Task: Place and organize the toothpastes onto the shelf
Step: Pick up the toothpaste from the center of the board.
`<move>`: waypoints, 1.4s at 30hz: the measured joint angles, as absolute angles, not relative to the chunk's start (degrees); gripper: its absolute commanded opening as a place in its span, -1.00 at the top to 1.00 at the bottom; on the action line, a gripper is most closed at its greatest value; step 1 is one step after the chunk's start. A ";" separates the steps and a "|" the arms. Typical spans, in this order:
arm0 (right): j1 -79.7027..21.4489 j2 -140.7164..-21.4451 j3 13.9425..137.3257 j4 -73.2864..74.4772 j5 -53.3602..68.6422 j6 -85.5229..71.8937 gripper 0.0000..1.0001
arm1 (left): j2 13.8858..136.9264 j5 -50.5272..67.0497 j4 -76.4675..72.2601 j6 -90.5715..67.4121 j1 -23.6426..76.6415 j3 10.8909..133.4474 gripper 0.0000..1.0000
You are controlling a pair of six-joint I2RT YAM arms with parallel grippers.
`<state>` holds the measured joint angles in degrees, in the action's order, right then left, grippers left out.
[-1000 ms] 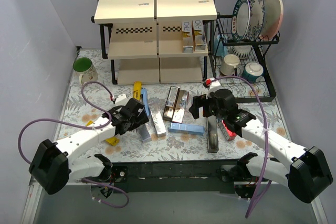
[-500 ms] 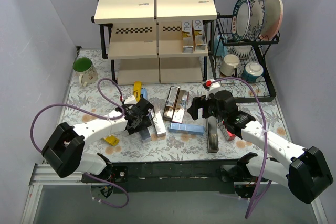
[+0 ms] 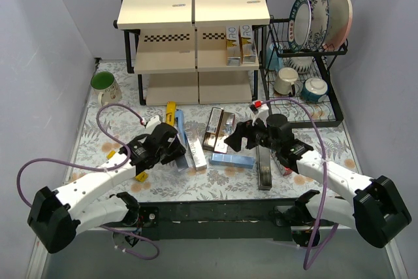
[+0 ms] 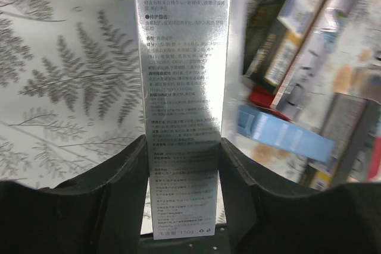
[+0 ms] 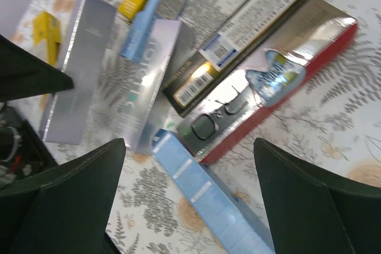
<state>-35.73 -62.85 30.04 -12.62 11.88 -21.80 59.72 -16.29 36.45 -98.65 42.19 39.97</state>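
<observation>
While only two toothpastes point(image 3: 238, 45) stand on the middle tier of the shelf point(image 3: 166, 63), the rest lie scattered on the surface point(image 3: 104, 136). My left tool point(image 4: 183, 142) pinches a silver carton point(image 4: 181, 57) by the pile, and my right tool point(image 5: 187, 150) hangs wide open, empty.

Toothpaste cartons point(image 3: 219, 136) lie scattered on the table point(image 3: 225, 184) in front of the shelf point(image 3: 194, 3), and a pair of cartons point(image 3: 239, 45) stands upright at the right end of its middle tier. A dish rack point(image 3: 326, 122) stands right of the shelf, a mug point(image 3: 102, 85) left of it.
</observation>
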 measured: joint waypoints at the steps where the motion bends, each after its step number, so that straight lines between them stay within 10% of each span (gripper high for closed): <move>1: -35.73 -62.98 29.98 -14.04 13.19 -22.92 -0.93 | 58.30 -15.42 35.14 -97.95 42.19 39.72 0.44; 30: -30.06 -80.90 29.87 -72.25 43.33 -65.36 -0.85 | 55.46 18.39 -17.28 -89.86 42.17 33.56 0.42; 42: -29.98 -84.84 32.14 -75.48 47.72 -74.65 -0.39 | 58.65 22.09 -23.38 -91.42 42.06 32.34 0.43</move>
<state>-29.98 -84.84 32.14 -75.48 47.72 -74.65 58.65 22.09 -23.38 -91.42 42.06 32.34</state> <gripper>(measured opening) 0.769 0.445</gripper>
